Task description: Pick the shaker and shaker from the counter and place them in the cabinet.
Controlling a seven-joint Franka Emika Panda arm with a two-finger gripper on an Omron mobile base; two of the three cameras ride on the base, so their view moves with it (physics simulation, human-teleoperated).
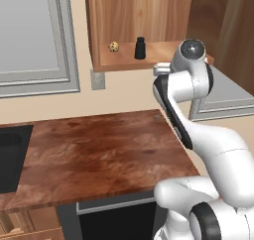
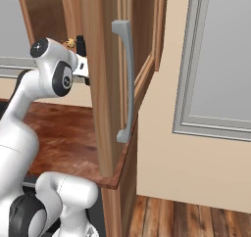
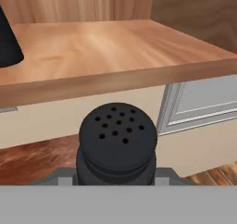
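One black shaker (image 3: 116, 142) fills the lower middle of the hand view, its holed top facing the camera. My gripper (image 3: 115, 177) is shut on it just below and in front of the shelf's front edge. The other black shaker (image 1: 139, 48) stands upright on the wooden shelf (image 1: 124, 63) of the brown wood cabinet (image 1: 144, 11); it also shows at the left edge of the hand view as a shaker (image 3: 7, 38), and as a shaker (image 2: 81, 45) behind the arm. The hand (image 1: 162, 68) hangs at the shelf's right end, its fingers hidden by the wrist.
A tan speckled ball (image 1: 113, 46) lies on the shelf left of the standing shaker. The cabinet's open door (image 2: 105, 84) with its grey handle (image 2: 125, 79) juts out on the right. Below are the brown counter (image 1: 99, 150), a dark sink (image 1: 10, 157) and grey panelled doors (image 1: 30, 35).
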